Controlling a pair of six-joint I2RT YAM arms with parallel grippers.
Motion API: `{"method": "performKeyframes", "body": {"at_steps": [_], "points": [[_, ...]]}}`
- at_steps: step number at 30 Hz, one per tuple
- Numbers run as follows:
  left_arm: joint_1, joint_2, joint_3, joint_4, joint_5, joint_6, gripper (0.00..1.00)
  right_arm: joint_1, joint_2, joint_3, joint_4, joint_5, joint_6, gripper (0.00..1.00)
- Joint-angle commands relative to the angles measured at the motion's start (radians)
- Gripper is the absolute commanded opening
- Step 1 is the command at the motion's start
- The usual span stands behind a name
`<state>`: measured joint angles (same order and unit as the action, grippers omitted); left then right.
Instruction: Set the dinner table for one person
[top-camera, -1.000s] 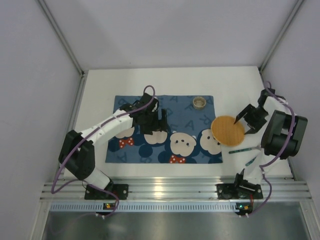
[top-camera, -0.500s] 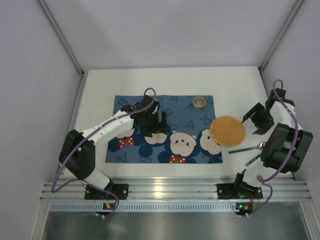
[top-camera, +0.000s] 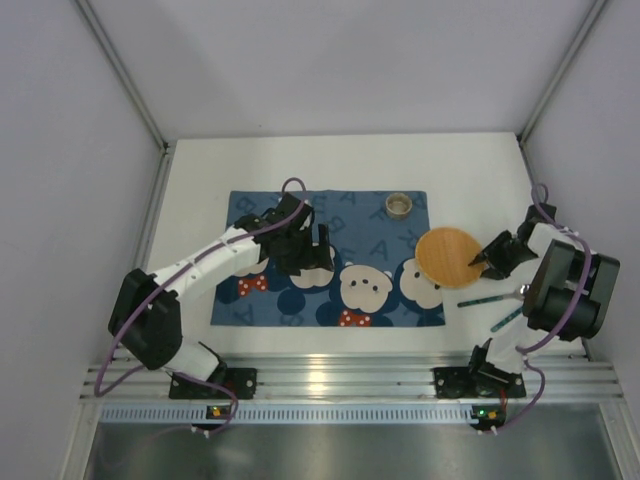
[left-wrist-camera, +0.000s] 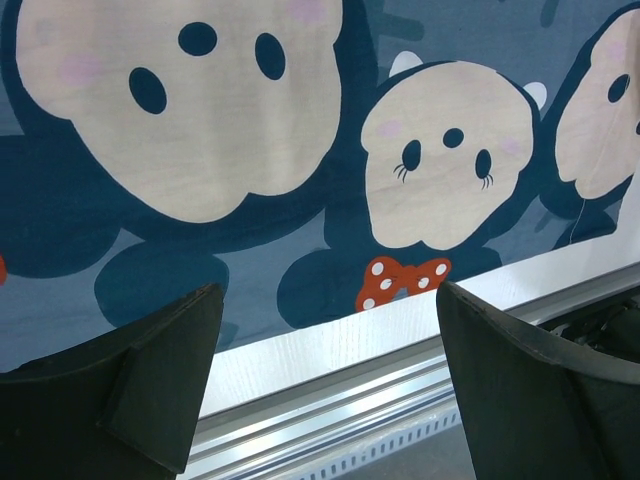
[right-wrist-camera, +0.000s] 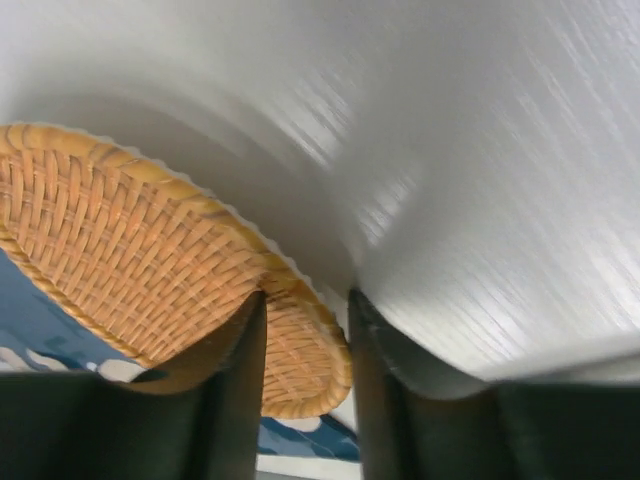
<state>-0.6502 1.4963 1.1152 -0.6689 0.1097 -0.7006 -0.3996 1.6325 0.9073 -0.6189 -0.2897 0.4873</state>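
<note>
Noting white dinner table (top-camera: 200, 180) across the whole cell floor, ribbed rail (top-camera: 350, 375) along its near edge. Blue bear-print placemat (top-camera: 350, 212) flat at mid-table. Overlapping placemat's right edge, woven round plate (top-camera: 448, 257). Over placemat, left gripper (left-wrist-camera: 330, 290), jaws wide apart, nothing between. At plate's right rim, right gripper (right-wrist-camera: 305, 295), closing around the weave. Small tin (top-camera: 399, 205) on placemat's far right corner.
</note>
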Motion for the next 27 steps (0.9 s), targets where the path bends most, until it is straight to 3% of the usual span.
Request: {"method": "performKeyframes", "body": {"at_steps": [1, 3, 4, 6, 15, 21, 27], "points": [[-0.005, -0.056, -0.018, -0.021, -0.024, -0.017, 0.93, -0.004, 0.035, -0.077, 0.189, -0.025, 0.017, 0.28], [-0.006, -0.061, -0.02, -0.026, -0.025, -0.019, 0.93, -0.004, 0.032, -0.103, 0.218, -0.032, 0.023, 0.17], [-0.006, -0.062, -0.022, -0.031, -0.027, -0.02, 0.93, -0.004, 0.029, -0.11, 0.238, -0.032, 0.03, 0.07], [-0.006, -0.064, -0.02, -0.035, -0.03, -0.017, 0.93, -0.005, 0.014, -0.117, 0.254, -0.034, 0.036, 0.0], [-0.006, -0.053, -0.003, -0.038, -0.031, -0.013, 0.93, -0.007, -0.213, -0.006, 0.144, 0.004, 0.051, 0.0], [-0.006, -0.042, 0.023, -0.038, -0.034, -0.013, 0.93, 0.001, -0.295, 0.125, 0.016, -0.061, 0.103, 0.0], [-0.008, -0.039, 0.08, -0.072, -0.064, -0.016, 0.93, 0.088, -0.345, 0.196, -0.028, -0.1, 0.193, 0.0]]}}
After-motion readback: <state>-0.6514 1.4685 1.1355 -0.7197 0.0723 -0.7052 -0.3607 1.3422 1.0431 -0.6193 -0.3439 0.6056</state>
